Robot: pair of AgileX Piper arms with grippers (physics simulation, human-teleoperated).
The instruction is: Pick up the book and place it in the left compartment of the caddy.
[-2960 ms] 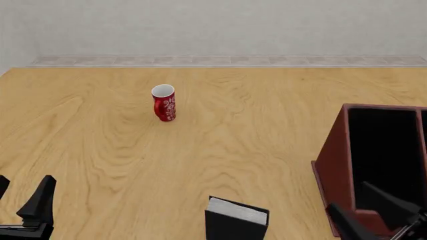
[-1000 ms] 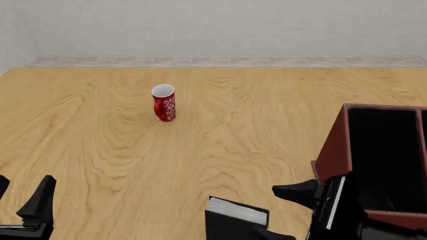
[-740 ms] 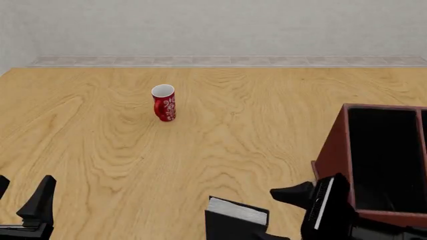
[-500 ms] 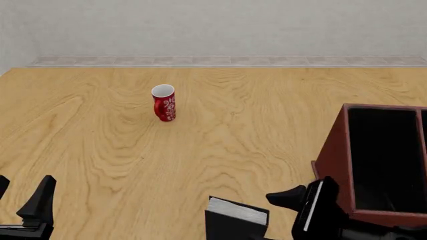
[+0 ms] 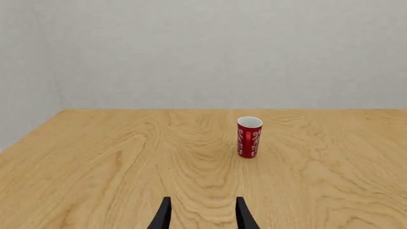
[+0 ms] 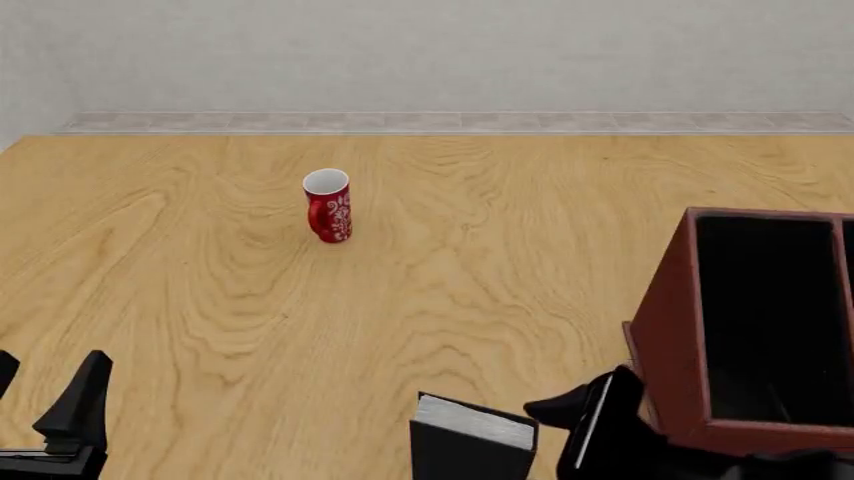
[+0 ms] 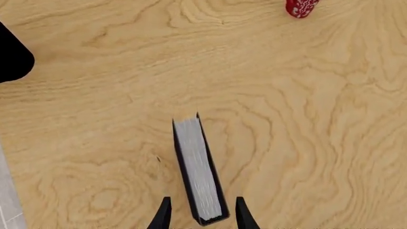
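Book (image 7: 198, 169) stands upright on my counter (image 6: 441, 270), near edge, black covers with grey-white pages upward. My right pincer (image 7: 199, 215) hangs over it, prongs wide, one each side of its end. Caddy (image 6: 667, 340) sits just right, left compartment (image 6: 771, 320) black inside. Red mug (image 6: 328, 205) stands far left. My left pincer (image 5: 201, 215) gapes, holding nothing.

A: Front view?
B: Fixed, high on the arms' side, looking forward and down across the table (image 6: 400, 300) to the back wall.
A: Left wrist view?
B: Low, near level, facing the mug (image 5: 249, 137) from well back.
A: Right wrist view?
B: Steeply downward, close above the book (image 7: 198, 169).
A: Overlap?
B: All three show the mug; front and right wrist share the book.
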